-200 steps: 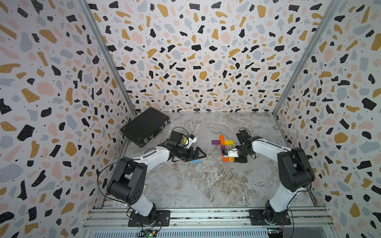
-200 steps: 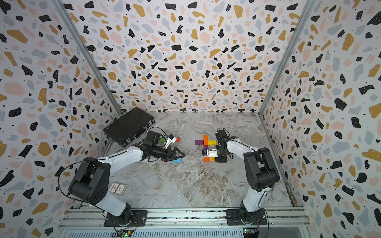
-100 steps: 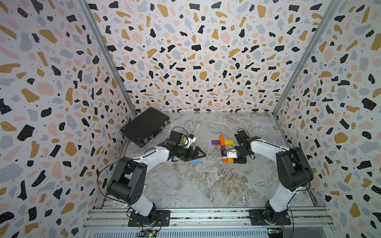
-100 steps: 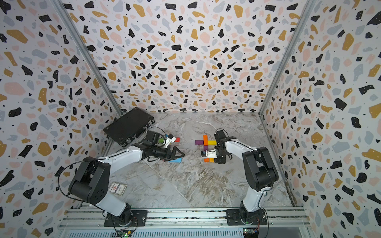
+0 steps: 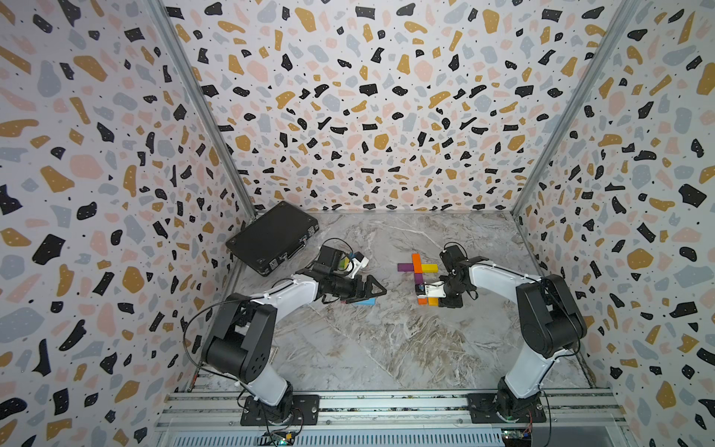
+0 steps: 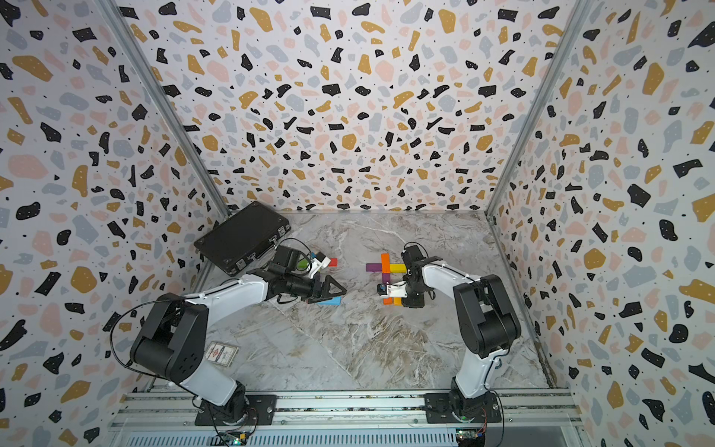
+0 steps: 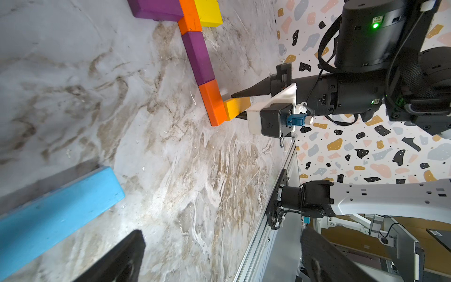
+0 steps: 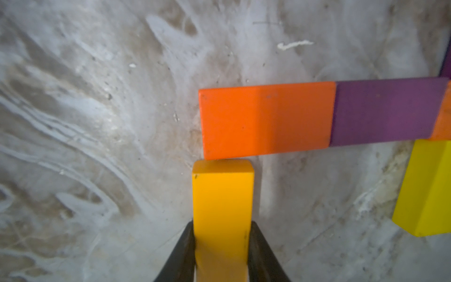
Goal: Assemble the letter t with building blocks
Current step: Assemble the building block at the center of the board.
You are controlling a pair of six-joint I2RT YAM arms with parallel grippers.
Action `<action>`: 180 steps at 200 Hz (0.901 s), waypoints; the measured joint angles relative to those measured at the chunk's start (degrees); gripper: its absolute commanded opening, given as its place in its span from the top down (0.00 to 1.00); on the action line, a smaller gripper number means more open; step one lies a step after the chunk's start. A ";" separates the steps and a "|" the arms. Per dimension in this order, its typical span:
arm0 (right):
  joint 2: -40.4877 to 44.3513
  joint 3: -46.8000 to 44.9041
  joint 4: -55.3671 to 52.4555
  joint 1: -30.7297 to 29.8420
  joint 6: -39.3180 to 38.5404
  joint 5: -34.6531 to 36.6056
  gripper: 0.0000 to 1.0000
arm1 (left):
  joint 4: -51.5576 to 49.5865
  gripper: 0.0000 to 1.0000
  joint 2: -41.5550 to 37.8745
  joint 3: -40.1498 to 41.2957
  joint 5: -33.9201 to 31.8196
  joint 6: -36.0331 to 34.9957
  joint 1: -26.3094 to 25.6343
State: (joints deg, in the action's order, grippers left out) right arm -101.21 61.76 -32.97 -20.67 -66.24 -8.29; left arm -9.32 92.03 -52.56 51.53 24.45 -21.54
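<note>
In both top views several building blocks lie in a cross: a purple block [image 5: 404,267], an orange block [image 5: 416,261] and a yellow block [image 5: 429,268], with a purple block [image 5: 418,279] and an orange block [image 5: 421,300] below them. My right gripper [image 8: 222,234] is shut on an amber block [image 8: 222,195], whose end touches the side of the lower orange block [image 8: 266,119]. My left gripper [image 7: 219,256] stands open over the floor with nothing between its fingers, a blue block [image 7: 56,210] just beside it.
A black case [image 5: 272,236] lies shut at the back left. A red block [image 6: 333,262] and a green block [image 6: 303,264] sit behind the left wrist. A small card [image 6: 221,353] lies by the left arm's base. Patterned walls stand on three sides.
The right arm has edged slightly left while keeping its hold on the amber block. The left arm has not moved.
</note>
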 measured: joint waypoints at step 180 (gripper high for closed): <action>-1.42 1.64 -0.59 -0.04 0.00 -0.02 0.82 | -0.02 0.00 0.00 0.00 -0.02 -0.02 0.11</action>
State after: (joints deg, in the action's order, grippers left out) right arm -102.63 63.40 -33.56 -20.71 -66.24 -8.32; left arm -9.34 92.03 -52.56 51.51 24.43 -21.43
